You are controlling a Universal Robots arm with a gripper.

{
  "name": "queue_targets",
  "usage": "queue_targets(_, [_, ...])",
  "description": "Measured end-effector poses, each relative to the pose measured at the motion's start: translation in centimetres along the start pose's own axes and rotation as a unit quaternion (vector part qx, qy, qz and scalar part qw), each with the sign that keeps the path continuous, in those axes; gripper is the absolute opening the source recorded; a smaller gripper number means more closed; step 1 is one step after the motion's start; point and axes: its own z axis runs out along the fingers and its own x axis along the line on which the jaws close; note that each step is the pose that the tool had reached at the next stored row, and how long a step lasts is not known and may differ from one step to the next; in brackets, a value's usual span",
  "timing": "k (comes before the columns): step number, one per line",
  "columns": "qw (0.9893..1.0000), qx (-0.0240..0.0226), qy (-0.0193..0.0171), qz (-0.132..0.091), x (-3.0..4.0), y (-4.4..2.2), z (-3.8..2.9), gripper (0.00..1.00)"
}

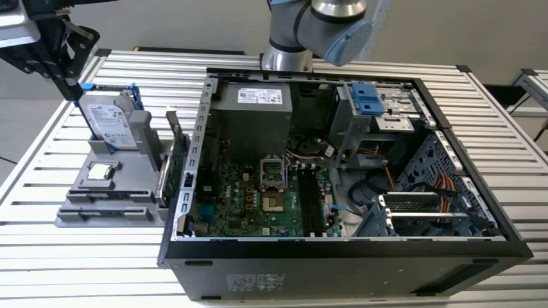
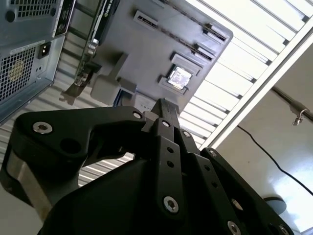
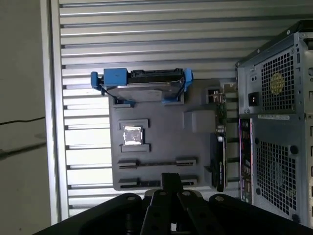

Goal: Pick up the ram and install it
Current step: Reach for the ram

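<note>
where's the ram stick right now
The ram stands on edge along the gray tray's side toward the exterior view's bottom, in front of the small square chip.

- Arm point(image 1: 296, 32): silver-grey tubes, pale blue joint cap
- Gripper point(image 2: 165, 105): matte black linkage plates, silver screw heads, bright metal collar at its base
</note>
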Motion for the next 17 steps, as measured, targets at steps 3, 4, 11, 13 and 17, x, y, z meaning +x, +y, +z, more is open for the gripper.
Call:
queue_targets(3, [1.0000, 0.0000, 0.0001, 0.001, -0.02, -0.33, -0.01, 0.00])
queue_targets(4, [1.0000, 0.0000, 0.0002, 0.001, -0.03, -0.45, -0.02, 0.00])
queue_targets(11, [1.0000, 0.0000, 0.0006, 0.003, -0.08, -1.32, -0.05, 0.00])
queue_targets(13, [1.0000, 0.0001, 0.0008, 0.004, -0.10, -1.59, -0.07, 0.00])
queue_targets(17, [1.0000, 0.0001, 0.0011, 0.005, -0.13, -2.11, -0.10, 0.00])
